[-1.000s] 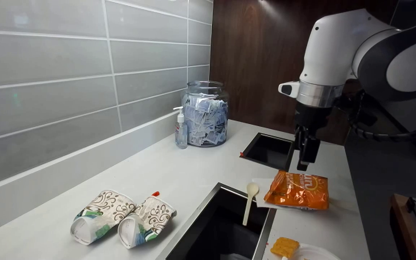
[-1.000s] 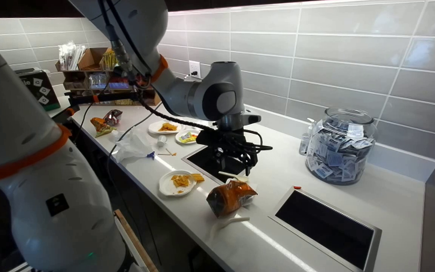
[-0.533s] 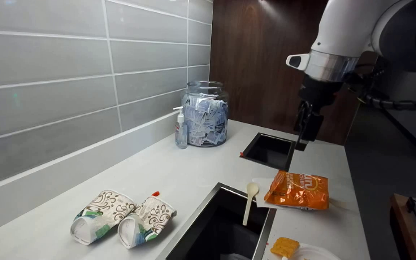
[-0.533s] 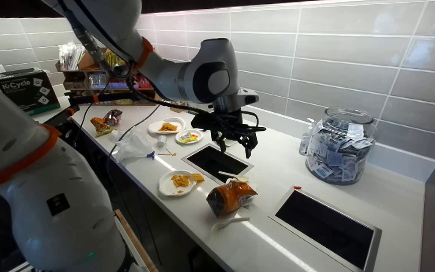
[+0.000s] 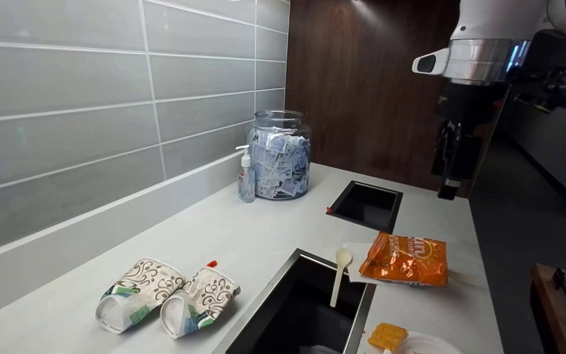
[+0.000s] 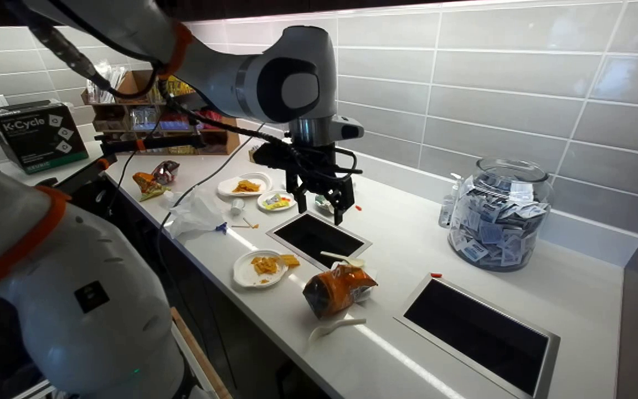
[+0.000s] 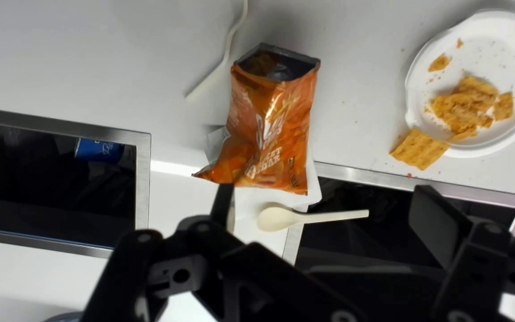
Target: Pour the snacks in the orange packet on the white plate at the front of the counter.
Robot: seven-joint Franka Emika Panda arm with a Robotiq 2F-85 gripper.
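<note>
The orange packet (image 5: 406,260) lies on the counter (image 6: 402,244). In the wrist view the packet (image 7: 273,129) shows its open dark mouth at the top of the frame. It also shows in an exterior view (image 6: 344,285). The white plate (image 6: 246,272) is near the counter's front edge, also in the wrist view (image 7: 505,53). Yellow-orange snacks (image 7: 465,105) lie in it, with one piece (image 7: 420,149) at its rim. My gripper (image 6: 320,215) is open and empty, raised above the counter and apart from the packet. Its two fingers are wide apart in the wrist view (image 7: 324,201).
A pale spoon (image 7: 280,219) overhangs a dark cut-out (image 6: 319,238); another (image 6: 333,328) lies by the packet. A second cut-out (image 6: 479,332), a glass jar (image 5: 280,162), a pump bottle (image 5: 246,179) and two crumpled paper cups are around. More plates (image 6: 225,188) stand farther along.
My gripper has risen and moved away from above the packet, up and left in an exterior view showing the arm base. The packet, plate and snacks have not moved.
</note>
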